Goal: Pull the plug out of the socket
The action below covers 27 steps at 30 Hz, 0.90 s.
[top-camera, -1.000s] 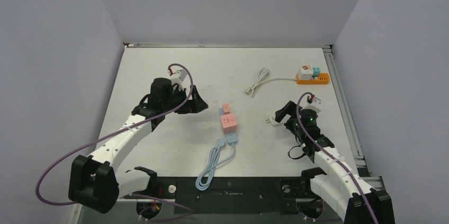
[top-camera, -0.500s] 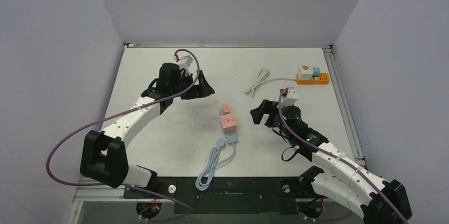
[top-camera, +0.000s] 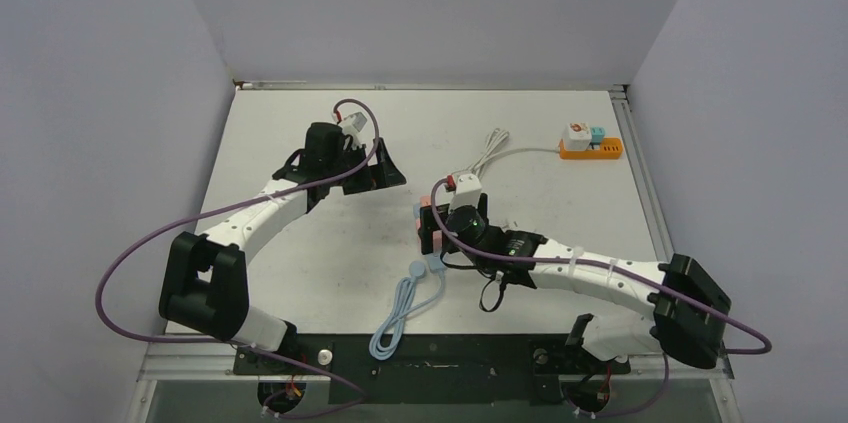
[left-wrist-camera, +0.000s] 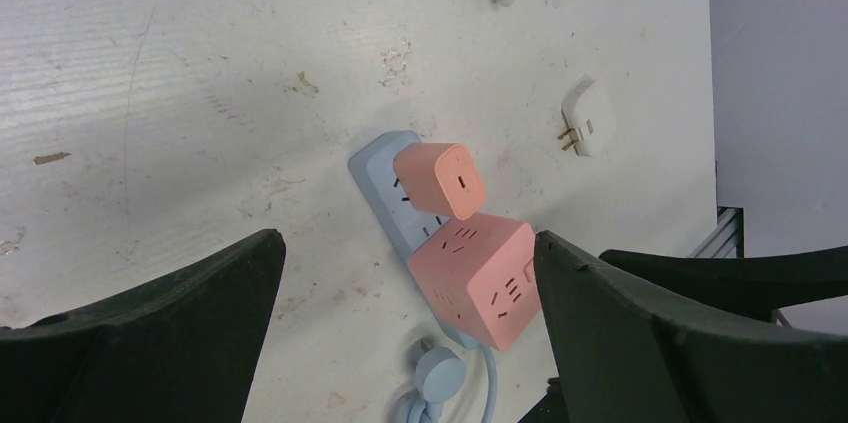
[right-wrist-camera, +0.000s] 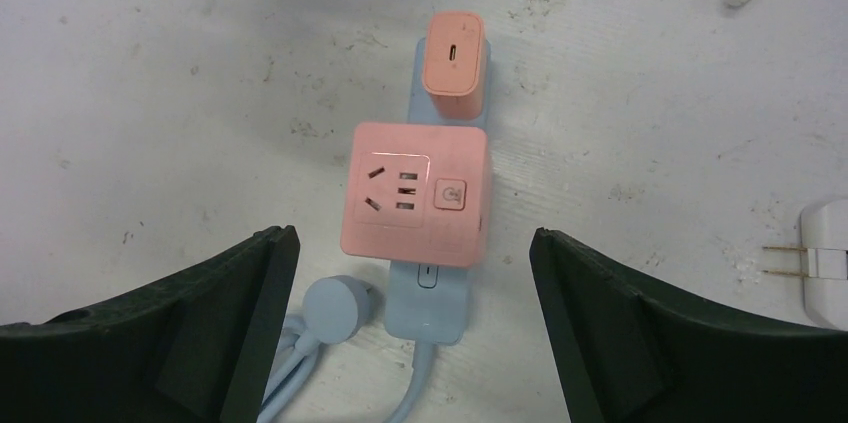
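Note:
A light blue power strip (right-wrist-camera: 441,311) lies on the table with a pink cube socket adapter (right-wrist-camera: 415,205) and a small pink plug (right-wrist-camera: 455,65) plugged into it. My right gripper (right-wrist-camera: 412,238) is open and hovers straight above the cube, one finger on each side, not touching. In the top view the right gripper (top-camera: 433,229) covers most of the cube. My left gripper (top-camera: 386,169) is open and empty, behind and left of the strip. The left wrist view shows the small plug (left-wrist-camera: 437,178) and the cube (left-wrist-camera: 475,278) between its fingers, further off.
The strip's blue cord (top-camera: 400,308) with its round plug (right-wrist-camera: 335,308) coils toward the near edge. A loose white plug (right-wrist-camera: 825,258) lies right of the strip. A white cable (top-camera: 487,155) runs to an orange strip (top-camera: 590,149) at the back right.
My right arm has swung left from the right side of the table to above the blue strip. My left gripper moved slightly back and right, then held still.

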{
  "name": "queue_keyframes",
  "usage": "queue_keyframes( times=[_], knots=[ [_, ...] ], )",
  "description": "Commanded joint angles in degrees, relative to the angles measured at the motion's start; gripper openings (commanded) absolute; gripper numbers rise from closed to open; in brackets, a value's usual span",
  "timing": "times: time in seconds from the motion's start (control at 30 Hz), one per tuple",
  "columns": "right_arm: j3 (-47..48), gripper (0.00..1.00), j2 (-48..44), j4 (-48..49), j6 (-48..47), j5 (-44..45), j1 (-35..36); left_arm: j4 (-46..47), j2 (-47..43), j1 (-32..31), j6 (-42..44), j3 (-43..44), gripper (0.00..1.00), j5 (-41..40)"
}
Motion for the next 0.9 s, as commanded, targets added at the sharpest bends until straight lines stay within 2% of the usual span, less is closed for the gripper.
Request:
queue_keyframes(
  times=[0.0, 0.33, 0.47, 0.5, 0.6, 0.73, 0.87],
  knots=[
    [5.1, 0.9, 5.1, -2.8, -0.9, 8.3, 2.2, 2.4, -0.2, 0.3, -1.1, -0.2, 0.92, 2.5],
    [10.1, 0.9, 16.5, -1.2, -1.8, 9.3, 3.5, 2.0, -0.4, 0.3, -1.2, 0.1, 0.93, 2.5],
    [11.3, 0.97, 18.7, -1.1, -2.8, 10.1, 3.5, 2.0, -0.3, 0.3, -1.1, 0.1, 0.93, 2.9],
    [11.4, 0.96, 19.1, -1.0, -2.9, 10.1, 3.5, 2.0, -0.3, 0.3, -1.2, 0.1, 0.93, 3.0],
    [11.3, 0.79, 19.4, -0.8, -3.1, 10.2, 3.5, 2.0, -0.1, 0.3, -1.1, 0.1, 0.93, 3.1],
    [8.9, 0.4, 18.3, 0.9, -3.1, 11.0, 3.4, 2.0, 0.3, 0.3, -1.4, 0.1, 0.93, 3.6],
    [5.1, 0.13, 14.5, 4.6, -4.4, 10.8, 2.9, 2.6, 1.3, 0.3, -2.3, -0.2, 0.93, 5.1]
  ],
)
